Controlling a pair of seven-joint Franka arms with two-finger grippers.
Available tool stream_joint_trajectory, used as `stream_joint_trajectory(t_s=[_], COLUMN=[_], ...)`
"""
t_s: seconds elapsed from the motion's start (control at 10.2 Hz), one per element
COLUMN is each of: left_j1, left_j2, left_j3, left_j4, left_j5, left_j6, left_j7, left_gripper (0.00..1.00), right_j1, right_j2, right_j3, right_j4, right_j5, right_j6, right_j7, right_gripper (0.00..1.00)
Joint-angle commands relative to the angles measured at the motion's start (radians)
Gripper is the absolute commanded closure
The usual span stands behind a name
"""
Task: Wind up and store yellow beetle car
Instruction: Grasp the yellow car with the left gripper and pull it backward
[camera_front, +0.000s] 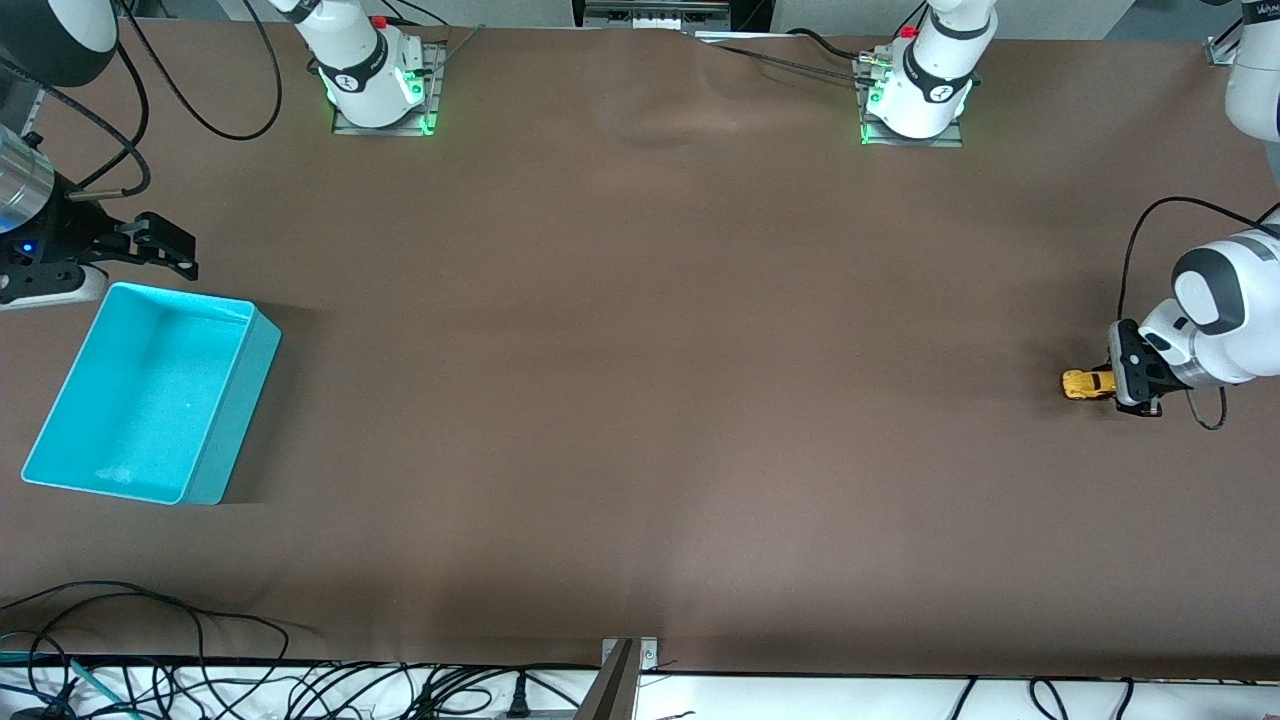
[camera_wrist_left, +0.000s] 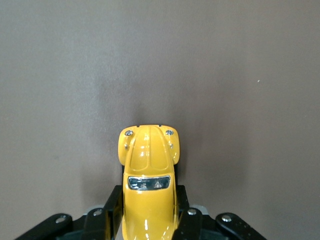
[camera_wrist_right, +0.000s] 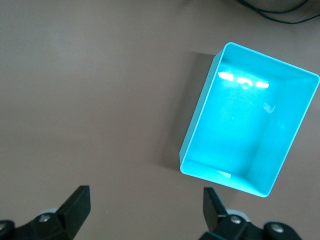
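Left pincer clamped on yellow beetle car.

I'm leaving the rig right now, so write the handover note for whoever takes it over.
Left gripper: jaws shut on the yellow beetle car, low at the table, toward the left arm's end.
Right gripper: jaws open, holding nothing, waiting above the table beside the turquoise bin.
Bin: upright and empty, toward the right arm's end.
Done: the car is gripped.
Left: whether it has been wound cannot be told; the car is not yet in the bin, and nearly the whole table lies between them.
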Motion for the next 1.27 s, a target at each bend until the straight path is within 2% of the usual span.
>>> stream_joint_trajectory(t_s=[0.0, 0.88, 0.98, 1.08, 1.17], left_j1=[0.013, 0.039, 0.039, 0.036, 0.030], left_j2=[0.026, 0.033, 0.032, 0.023, 0.018], left_j3=[-0.007, -0.006, -0.007, -0.010, -0.016], left_j4=[0.033, 0.038, 0.038, 0.041, 0.046], left_j5=[0.027, 0.025, 0.027, 0.028, 0.028], left_j6=[-0.004, -0.004, -0.005, -0.008, -0.040], left_j7=[0.011, 0.008, 0.009, 0.019, 0.019], left_gripper=[1.00, 1.00, 0.85, 0.47, 0.00], right_j1=[-0.005, -0.007, -0.007, -0.007, -0.007], right_j2=[0.007, 0.007, 0.007, 0.007, 0.007], right_j3=[0.001, 0.000, 0.000, 0.000, 0.000], right_j4=[0.022, 0.022, 0.022, 0.022, 0.022], right_j5=[0.010, 0.010, 0.010, 0.010, 0.010], right_j6=[-0.028, -0.036, -0.036, -0.036, -0.037], right_j7=[-0.012, -0.010, -0.010, -0.010, -0.010], right_gripper=[0.00, 0.00, 0.00, 0.00, 0.00])
